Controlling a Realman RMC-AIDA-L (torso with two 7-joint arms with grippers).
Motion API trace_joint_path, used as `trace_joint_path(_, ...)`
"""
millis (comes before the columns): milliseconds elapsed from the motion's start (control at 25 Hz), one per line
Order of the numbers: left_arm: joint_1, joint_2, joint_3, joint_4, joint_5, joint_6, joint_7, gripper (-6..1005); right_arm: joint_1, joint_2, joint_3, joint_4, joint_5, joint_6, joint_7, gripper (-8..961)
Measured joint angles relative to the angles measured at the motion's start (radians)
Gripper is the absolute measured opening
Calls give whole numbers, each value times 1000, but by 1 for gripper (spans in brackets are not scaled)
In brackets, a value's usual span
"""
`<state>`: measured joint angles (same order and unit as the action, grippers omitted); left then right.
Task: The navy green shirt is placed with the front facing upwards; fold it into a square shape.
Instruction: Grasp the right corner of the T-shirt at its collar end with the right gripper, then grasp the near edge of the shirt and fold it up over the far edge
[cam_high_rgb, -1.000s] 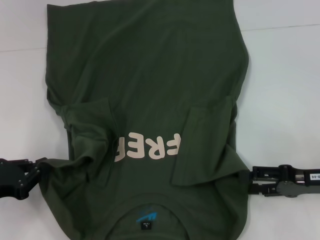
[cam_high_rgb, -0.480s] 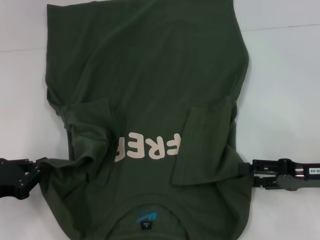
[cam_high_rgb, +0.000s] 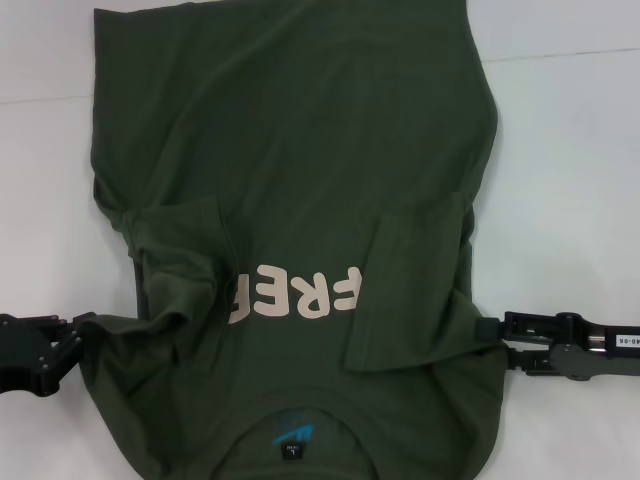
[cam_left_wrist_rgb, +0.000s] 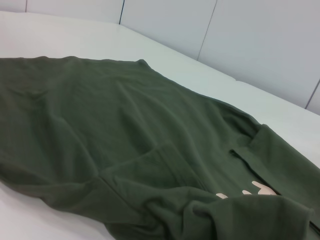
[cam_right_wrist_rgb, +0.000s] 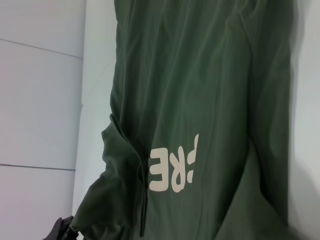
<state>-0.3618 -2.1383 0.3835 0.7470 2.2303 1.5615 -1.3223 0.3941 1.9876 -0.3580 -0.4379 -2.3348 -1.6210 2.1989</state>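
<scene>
The navy green shirt lies front-up on the white tabletop, collar toward six o'clock in the head view and hem running off toward twelve, so the pale FREE lettering reads upside down from the robot's side. Both short sleeves are already turned inward over the chest: the left sleeve lies rumpled at about nine o'clock from the lettering, covering its outer end, and the right sleeve lies flatter at three o'clock. That narrows the cloth to a long rectangle, which I judge is the reason for them lying so (a square needs straight sides first).

The left gripper sits at the shirt's shoulder edge at about eight o'clock, its dark jaws at the cloth where the fabric bunches toward them; they are clenched on it. The right gripper meets the opposite shoulder edge at about four o'clock, low to the tabletop, and its jaws are wide open. Placed level with each other at the two shoulder corners, they look set to carry the collar end toward the hem in one even fold.
</scene>
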Motion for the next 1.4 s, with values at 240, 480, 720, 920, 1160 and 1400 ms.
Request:
trace_joint_path(240,-1,0,1,0,0,-9,0,39,2,5,-10,4,-3,23,26,896)
trace_joint_path(480,0,0,4,0,0,-12,0,39,3,5,-14,17,-4,49,32,744)
trace_joint_path(720,0,0,4,0,1,-12,-2,39,5,5,-10,15,-4,69,28,524)
trace_joint_path(920,-1,0,5,0,1,-11,-2,39,8,4,-10,17,-2,75,24,321)
trace_joint_path(1160,-3,0,6,0,4,-11,-3,39,11,6,-9,18,0,77,13,66)
trace_joint_path(1400,-3,1,8,0,7,-12,-5,38,11,7,-7,18,1,78,-5,3)
